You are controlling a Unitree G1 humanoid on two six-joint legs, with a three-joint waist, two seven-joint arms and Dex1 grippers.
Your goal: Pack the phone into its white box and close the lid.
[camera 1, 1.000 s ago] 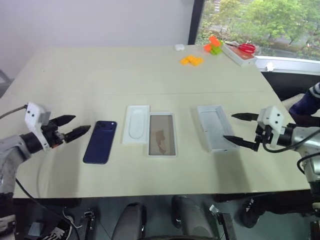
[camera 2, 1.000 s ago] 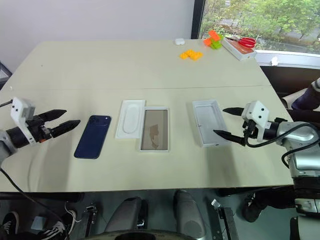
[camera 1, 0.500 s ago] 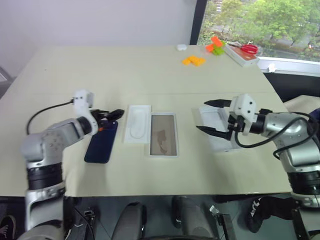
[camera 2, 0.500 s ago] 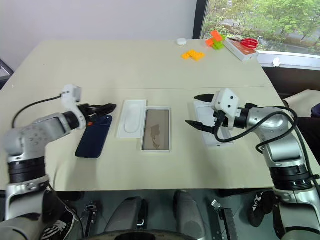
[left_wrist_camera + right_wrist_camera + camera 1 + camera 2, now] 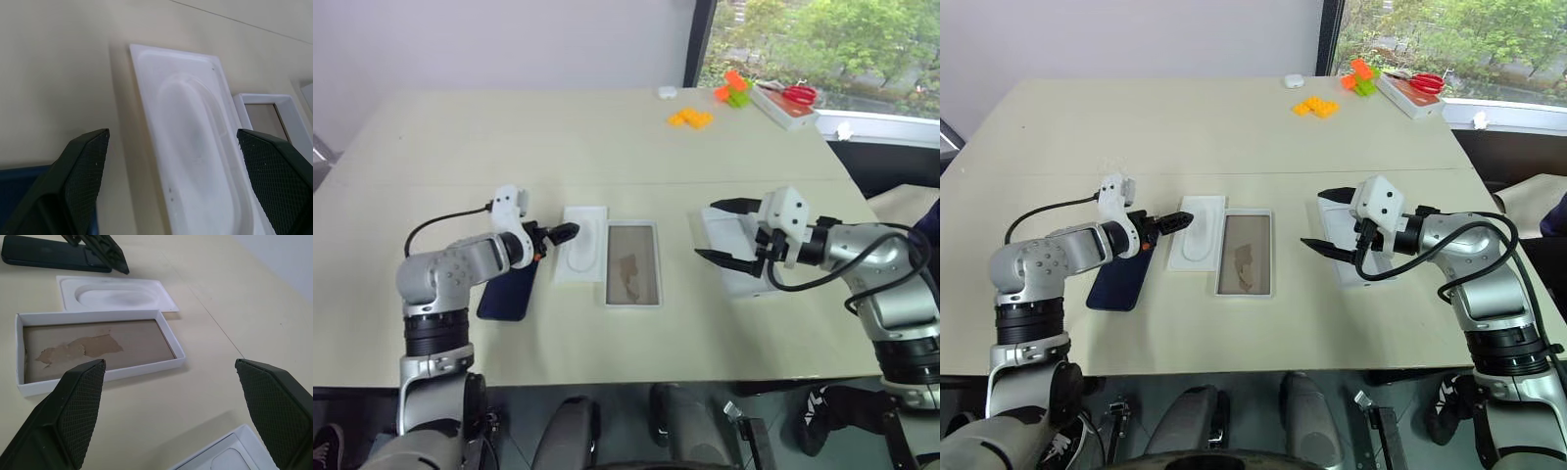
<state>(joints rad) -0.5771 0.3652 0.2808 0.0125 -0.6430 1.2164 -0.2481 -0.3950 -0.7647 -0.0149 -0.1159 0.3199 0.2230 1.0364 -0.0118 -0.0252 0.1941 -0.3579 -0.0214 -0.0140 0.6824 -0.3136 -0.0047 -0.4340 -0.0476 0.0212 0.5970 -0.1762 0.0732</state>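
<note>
The dark navy phone (image 5: 509, 290) lies flat on the table, its far end under my left wrist. My left gripper (image 5: 560, 234) is open, its tips just over the near-left edge of a flat white insert (image 5: 195, 147) with an oval recess. Right of the insert is the white box (image 5: 631, 262), open and brownish-tan inside (image 5: 98, 347), with nothing in it. Further right the lid (image 5: 741, 257) lies inside-up. My right gripper (image 5: 712, 230) hovers open over the lid's left half, pointing toward the box. It holds nothing.
Along the far edge of the table are orange blocks (image 5: 690, 118), green and orange blocks (image 5: 733, 90), red scissors (image 5: 796, 94) on a flat box, and a small white object (image 5: 665, 92). The table's front edge runs close below the phone and box.
My left arm swung in from the left, passing over the phone until its tips reached the insert. My right gripper moved left from beside the lid to above it.
</note>
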